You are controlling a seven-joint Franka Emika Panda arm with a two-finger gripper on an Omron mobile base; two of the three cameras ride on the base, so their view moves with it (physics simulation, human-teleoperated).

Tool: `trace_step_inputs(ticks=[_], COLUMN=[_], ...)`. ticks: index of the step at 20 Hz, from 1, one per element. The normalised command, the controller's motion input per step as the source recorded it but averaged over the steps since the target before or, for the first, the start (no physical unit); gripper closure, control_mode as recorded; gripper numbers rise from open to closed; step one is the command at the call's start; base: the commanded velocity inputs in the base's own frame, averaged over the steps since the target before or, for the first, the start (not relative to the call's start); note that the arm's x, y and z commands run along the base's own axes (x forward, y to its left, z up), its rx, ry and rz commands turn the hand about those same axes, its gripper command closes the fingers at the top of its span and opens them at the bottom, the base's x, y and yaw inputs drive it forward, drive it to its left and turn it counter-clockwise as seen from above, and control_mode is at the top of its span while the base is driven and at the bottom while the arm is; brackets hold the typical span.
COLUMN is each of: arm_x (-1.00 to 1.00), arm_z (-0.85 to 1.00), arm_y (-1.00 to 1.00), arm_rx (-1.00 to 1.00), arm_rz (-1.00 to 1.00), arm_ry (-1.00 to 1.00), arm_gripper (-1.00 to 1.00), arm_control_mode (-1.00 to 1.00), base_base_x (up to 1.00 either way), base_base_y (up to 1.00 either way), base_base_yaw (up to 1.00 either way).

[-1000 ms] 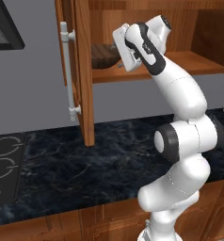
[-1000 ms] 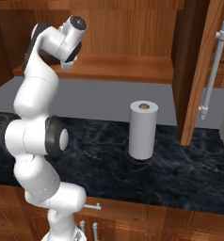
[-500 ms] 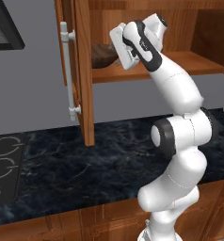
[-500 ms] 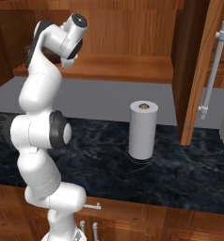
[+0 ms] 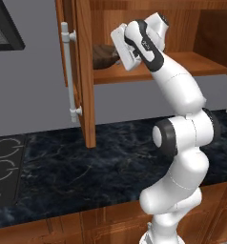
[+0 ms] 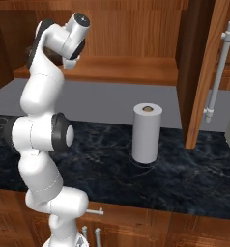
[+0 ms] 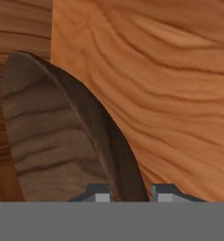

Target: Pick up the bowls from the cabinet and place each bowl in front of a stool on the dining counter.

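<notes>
I'm in a kitchen: wood cabinet (image 5: 82, 71) beside my claw (image 7: 129, 193), marble counter (image 5: 87, 171), stovetop (image 5: 3, 164), paper towels (image 6: 146, 132) below.

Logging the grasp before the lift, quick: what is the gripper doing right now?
Gripper: closed on the rim of the dark brown wooden bowl, one finger on each side of the rim, inside the cabinet.

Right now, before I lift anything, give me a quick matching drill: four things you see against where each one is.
Things:
1. dark wooden bowl
2. paper towel roll
3. stove burners
4. claw

Places:
A. standing upright on the black marble counter
B. set into the counter at the far left
C. on the cabinet shelf
D. astride the bowl's rim, one fingertip each side

Pairs: 1-C, 2-A, 3-B, 4-D
</notes>
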Motion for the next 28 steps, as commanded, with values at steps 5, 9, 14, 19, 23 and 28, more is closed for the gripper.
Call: trace_step_inputs(ticks=[5, 9, 14, 19, 23, 28], arm_x=[-0.26, -0.47, -0.75, -0.99, -1.0, -1.0], arm_z=[-0.05, 0.0, 0.0, 0.0, 0.02, 0.03], arm_y=[-0.02, -0.19, -0.4, -0.66, -0.61, -0.29], arm_rx=[0.0, 0.0, 0.0, 0.0, 0.0, 0.0], arm_rz=[-0.05, -0.16, -0.16, -0.15, -0.13, -0.13], arm_ry=[0.0, 0.0, -0.01, 0.0, 0.0, 0.0], arm_gripper=[1.0, 1.0, 1.0, 1.0, 1.0, 1.0], arm_control_mode=[-1.0, -1.0, -1.0, -1.0, -1.0, -1.0], base_base_x=[0.0, 0.0, 0.0, 0.0, 0.0, 0.0], base_base_y=[0.0, 0.0, 0.0, 0.0, 0.0, 0.0], base_base_yaw=[0.0, 0.0, 0.0, 0.0, 0.0, 0.0])
